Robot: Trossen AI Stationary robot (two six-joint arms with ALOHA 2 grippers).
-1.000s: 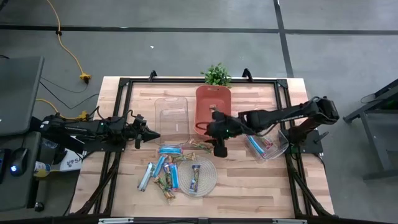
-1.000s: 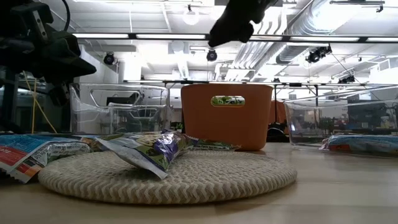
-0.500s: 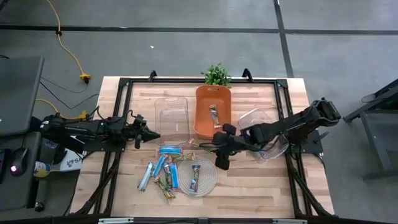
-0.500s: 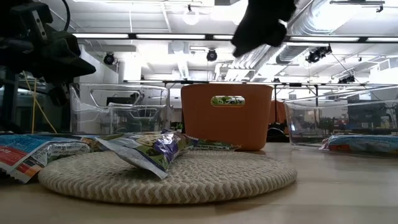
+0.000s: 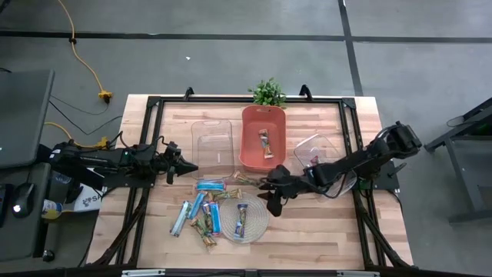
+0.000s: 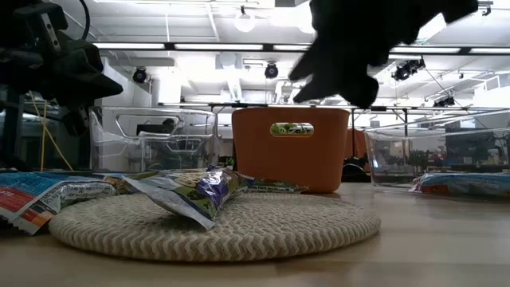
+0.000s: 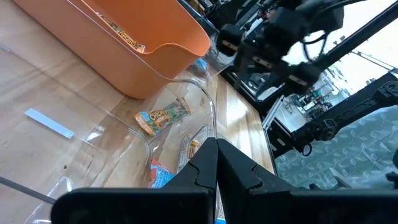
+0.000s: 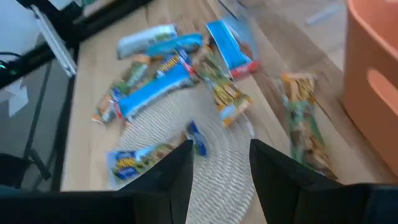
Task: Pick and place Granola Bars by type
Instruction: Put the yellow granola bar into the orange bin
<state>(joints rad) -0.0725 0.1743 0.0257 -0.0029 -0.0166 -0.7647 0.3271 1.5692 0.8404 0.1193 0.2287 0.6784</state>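
Several granola bars (image 5: 207,208) in light blue, green-brown and red-brown wrappers lie flat on the table left of a round woven mat (image 5: 257,228). One bar (image 5: 242,218) lies on the mat, and another (image 5: 265,142) lies in the orange bin (image 5: 250,123). Blue bars (image 5: 319,178) rest in the right clear bin. My right gripper (image 8: 221,186) hangs open and empty over the mat's right part (image 5: 273,201). My left gripper (image 7: 216,152) is shut and empty, waiting at the table's left (image 5: 188,167).
An empty clear bin (image 5: 211,146) stands left of the orange bin, and the right clear bin (image 5: 329,150) to its right. A small plant (image 5: 268,92) sits at the far edge. Bare wood lies near the right and near edges.
My right gripper has drawn back from over the orange bin toward the near edge and come down over the mat's right side. With the arm gone, a bar shows lying in the orange bin. My left arm has kept still.
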